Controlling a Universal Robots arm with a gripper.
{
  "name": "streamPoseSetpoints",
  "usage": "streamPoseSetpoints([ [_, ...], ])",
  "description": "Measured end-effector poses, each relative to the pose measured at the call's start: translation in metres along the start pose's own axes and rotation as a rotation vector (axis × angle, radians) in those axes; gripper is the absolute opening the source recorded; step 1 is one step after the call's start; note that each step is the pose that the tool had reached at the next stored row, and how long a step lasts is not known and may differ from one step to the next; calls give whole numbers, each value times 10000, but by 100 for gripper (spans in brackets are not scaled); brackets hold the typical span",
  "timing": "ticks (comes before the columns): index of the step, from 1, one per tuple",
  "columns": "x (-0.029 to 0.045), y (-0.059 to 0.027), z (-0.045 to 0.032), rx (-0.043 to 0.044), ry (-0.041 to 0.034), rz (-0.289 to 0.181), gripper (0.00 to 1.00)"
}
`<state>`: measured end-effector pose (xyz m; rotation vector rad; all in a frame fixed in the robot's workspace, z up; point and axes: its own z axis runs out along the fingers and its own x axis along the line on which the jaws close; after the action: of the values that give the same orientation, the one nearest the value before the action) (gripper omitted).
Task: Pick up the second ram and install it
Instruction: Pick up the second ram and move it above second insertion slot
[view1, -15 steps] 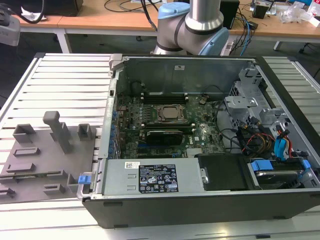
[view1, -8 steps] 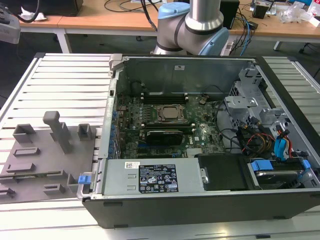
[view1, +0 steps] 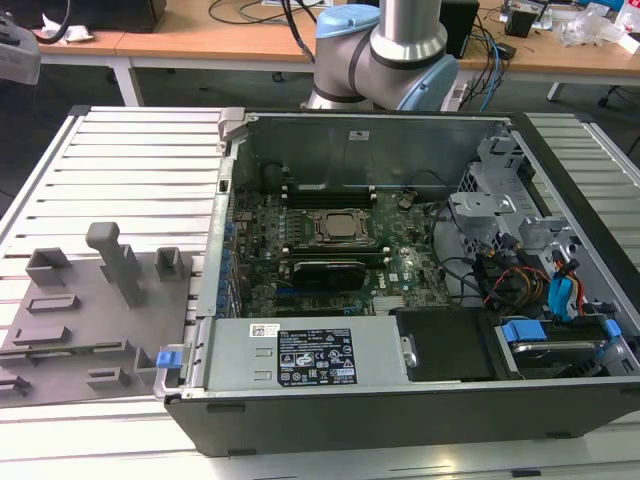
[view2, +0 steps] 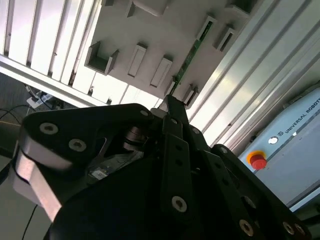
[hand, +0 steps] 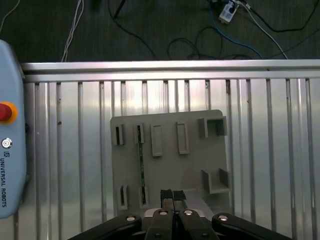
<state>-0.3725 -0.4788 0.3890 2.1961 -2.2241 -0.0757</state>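
Hand (hand: 173, 196) hovering over the grey fixture (hand: 167, 172), fingers sitting together and gripping nothing, second ram (hand: 142, 165) standing edge-up in a fixture slot near the fingertips, fixture's near edge hiding under the hand's black body, lettered control box (hand: 10, 170) sitting well apart from the fixture.

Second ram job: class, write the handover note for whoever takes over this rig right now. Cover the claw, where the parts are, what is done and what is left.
The claw is shut, holds nothing and is above the grey fixture.
The second ram sits in a long slot of the grey fixture, apart from the claw.
The computer case is open, on the exterior view's right of the fixture.
Done: nothing that shows; the ram is not yet picked up.
Left: the pick-up and the install.
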Motion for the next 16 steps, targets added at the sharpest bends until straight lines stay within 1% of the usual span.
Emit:
streamPoseSetpoints([
  [5, 0, 0, 0, -11, 21, -473, 11],
  [16, 0, 0, 0, -31, 59, -1310, 11],
])
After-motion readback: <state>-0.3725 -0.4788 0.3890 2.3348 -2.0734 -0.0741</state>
